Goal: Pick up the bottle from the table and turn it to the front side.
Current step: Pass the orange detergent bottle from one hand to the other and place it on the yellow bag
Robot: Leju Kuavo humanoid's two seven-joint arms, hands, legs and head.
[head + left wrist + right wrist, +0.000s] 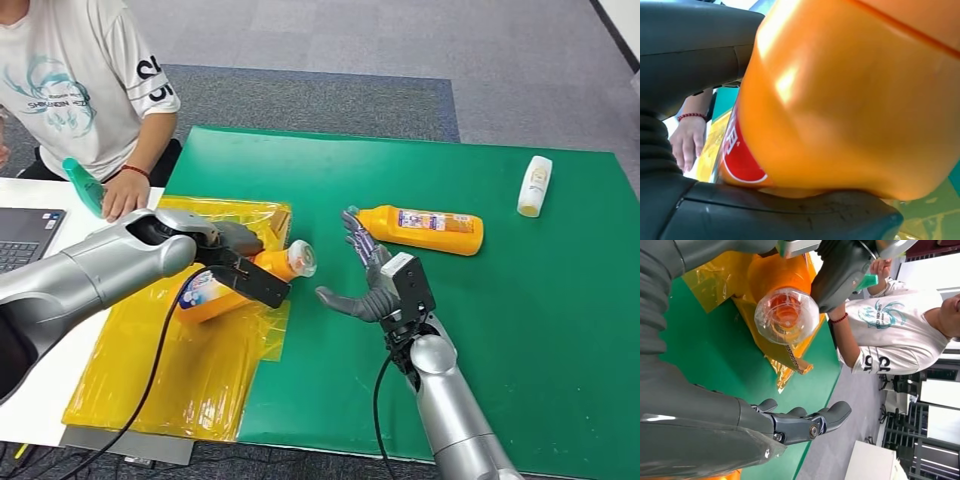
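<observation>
Left hand (240, 262) gripping orange bottle (226, 285); right hand (367, 283) spread, fingers apart, holding nothing.

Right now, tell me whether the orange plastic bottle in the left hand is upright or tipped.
Tipped: the orange plastic bottle lies sideways in the left hand, clear cap toward the right hand.

Orange bottle (249, 280): midsection hidden behind left hand (234, 255); label print blurred. Laptop (23, 238): cut by picture's edge (keyboard corner visible). White bottle (534, 186): label too small to read.
</observation>
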